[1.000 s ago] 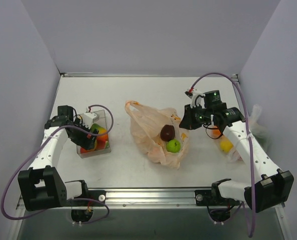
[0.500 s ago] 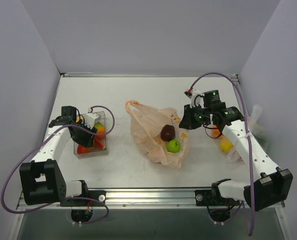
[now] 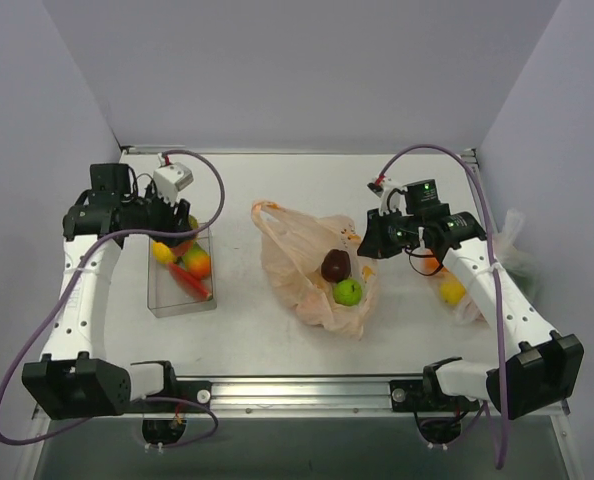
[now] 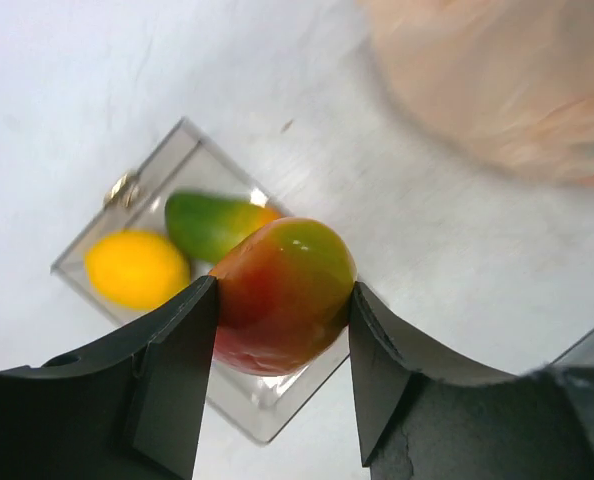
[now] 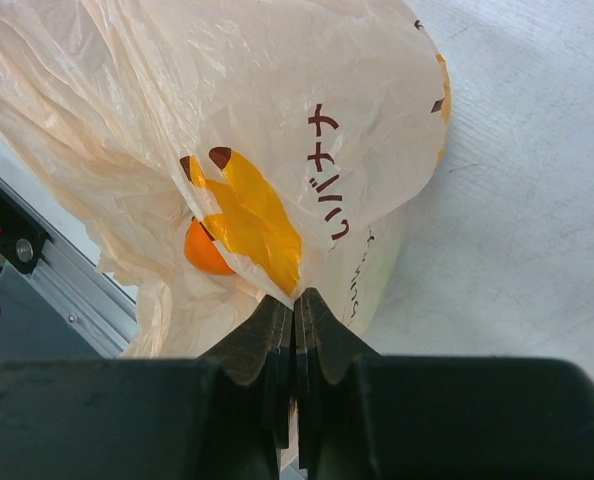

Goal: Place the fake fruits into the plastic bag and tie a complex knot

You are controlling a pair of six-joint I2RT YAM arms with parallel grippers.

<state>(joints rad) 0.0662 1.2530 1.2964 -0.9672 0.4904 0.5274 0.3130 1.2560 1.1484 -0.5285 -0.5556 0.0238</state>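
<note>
The peach plastic bag point(image 3: 299, 250) lies mid-table with its mouth open. A dark maroon fruit point(image 3: 335, 265) and a green fruit point(image 3: 348, 291) sit in it. My right gripper point(image 3: 369, 246) is shut on the bag's right edge and holds it up; the right wrist view shows the fingers pinching the printed film point(image 5: 277, 120) at the gripper point(image 5: 295, 300), with an orange fruit point(image 5: 207, 252) behind the film. My left gripper point(image 4: 282, 335) is shut on a red-and-green fruit point(image 4: 282, 295) and holds it above the clear tray point(image 4: 267, 412). It hangs over the tray in the top view point(image 3: 182, 218).
The clear tray point(image 3: 167, 300) at the left holds a yellow fruit point(image 4: 137, 268), a green one point(image 4: 212, 222), and orange and red ones point(image 3: 197, 263). A clear whitish bag point(image 3: 467, 305) with orange and yellow fruits lies right of the right arm. Walls close the table on three sides.
My left gripper has risen out of the tray with the red-and-green fruit, and the arm has swung back toward the far left. The right gripper has stayed on the bag.
</note>
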